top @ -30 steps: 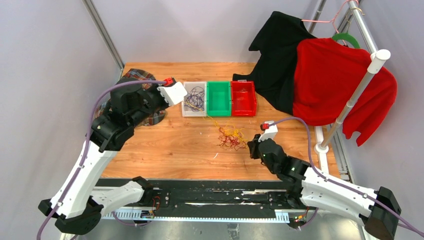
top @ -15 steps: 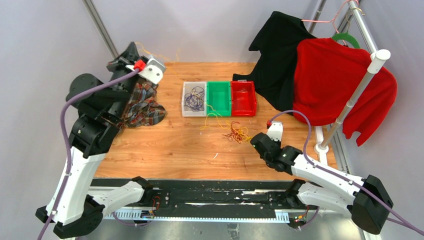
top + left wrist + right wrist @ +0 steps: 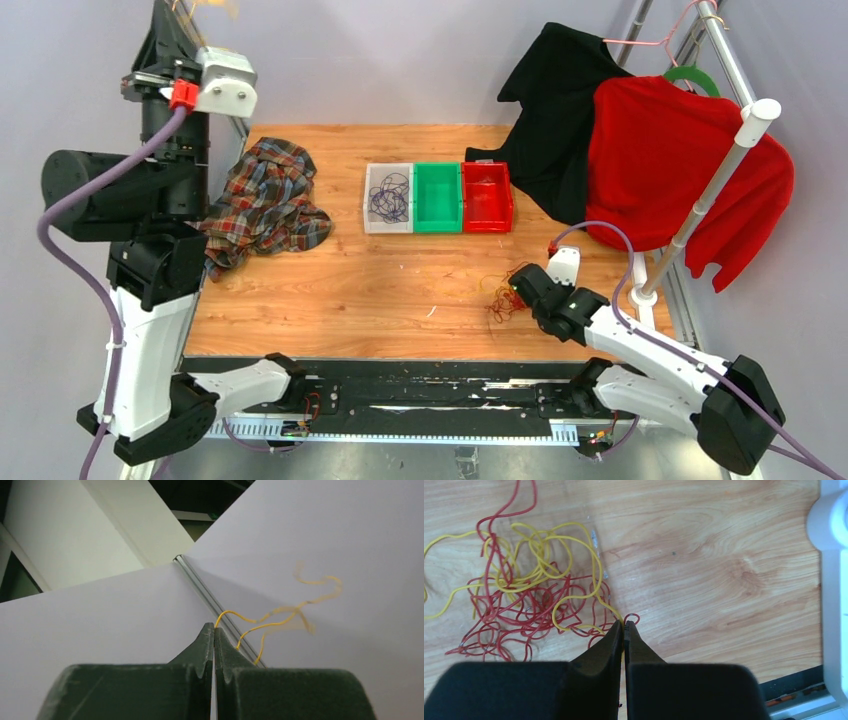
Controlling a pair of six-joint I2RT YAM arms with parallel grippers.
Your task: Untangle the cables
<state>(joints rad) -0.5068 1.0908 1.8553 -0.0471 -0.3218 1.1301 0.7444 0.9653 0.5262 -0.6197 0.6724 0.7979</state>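
Left gripper point(image 3: 214, 632) jaws press together on a yellow cable point(image 3: 280, 615) trailing toward two o'clock. Right gripper point(image 3: 625, 626) jaws pinch the cables point(image 3: 524, 605), their red-and-yellow tangle lying at ten o'clock on the table point(image 3: 724, 555); bins point(image 3: 438, 197) stand beyond at eleven o'clock.

The table point(image 3: 400, 290) was matt grained wood; the plaid cloth point(image 3: 265, 205) at nine o'clock looked soft, woven; the cables point(image 3: 526, 600) shone smooth, plastic-coated.

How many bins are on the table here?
3, in a row on the far side of the table: clear bin left, holding purple cables; green bin centre; red bin right. None looks hidden.
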